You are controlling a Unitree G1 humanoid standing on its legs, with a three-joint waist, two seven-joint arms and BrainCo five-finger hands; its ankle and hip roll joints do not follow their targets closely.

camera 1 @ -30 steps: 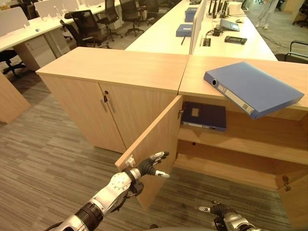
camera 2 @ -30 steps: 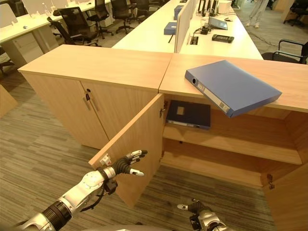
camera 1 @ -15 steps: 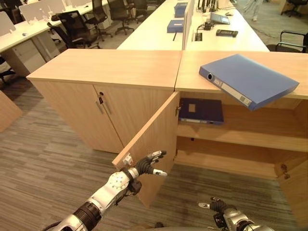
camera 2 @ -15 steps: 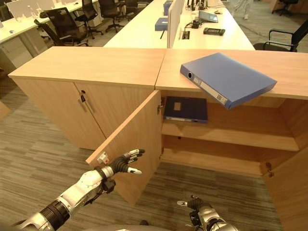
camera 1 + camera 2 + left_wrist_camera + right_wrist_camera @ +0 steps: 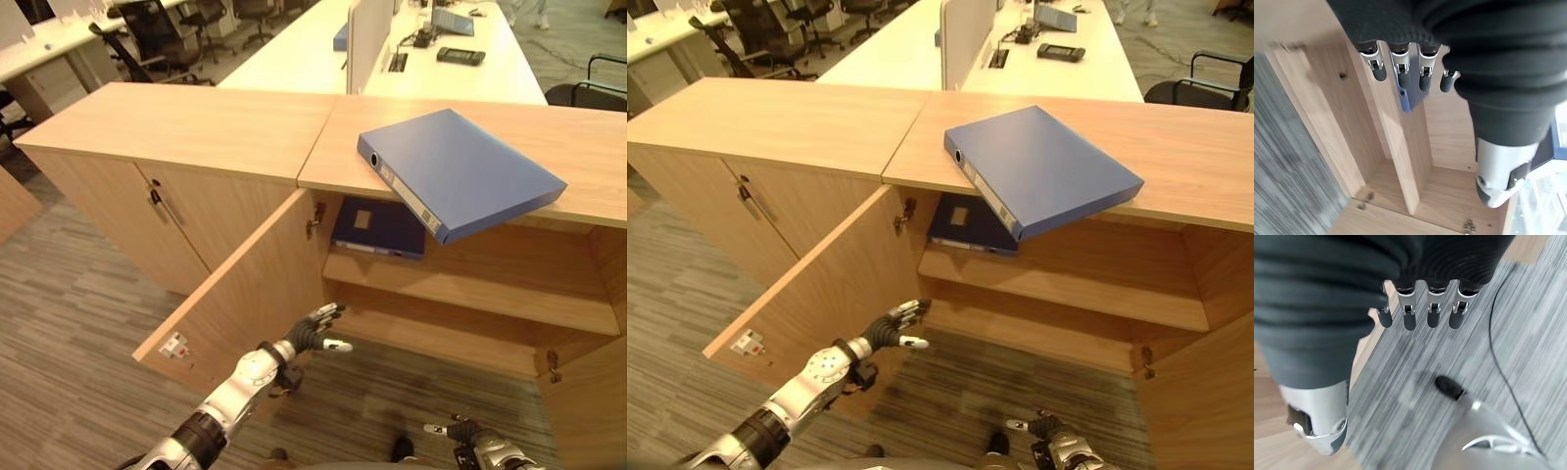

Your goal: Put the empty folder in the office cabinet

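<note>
A blue ring-binder folder point(image 5: 460, 171) lies on the wooden cabinet top point(image 5: 196, 122), its near corner hanging over the front edge. A darker blue folder point(image 5: 377, 225) lies flat on the upper shelf inside the cabinet. The cabinet's left door point(image 5: 245, 294) stands open. My left hand point(image 5: 309, 333) is open, fingers straight, in front of the door's inner face and pointing toward the opening. The left wrist view looks past its fingertips point(image 5: 1400, 78) at the shelves. My right hand point(image 5: 1058, 450) hangs low and open over the floor, holding nothing.
The lower shelf point(image 5: 460, 343) holds nothing. A closed two-door cabinet point(image 5: 167, 211) adjoins on the left. Behind are long white desks point(image 5: 294, 64) with a tablet and office chairs point(image 5: 157, 24). Grey striped carpet point(image 5: 69, 294) covers the floor.
The whole view has shifted as the camera moved. The door stands wider open, and my left hand has left its free edge and sits further right, toward the opening.
</note>
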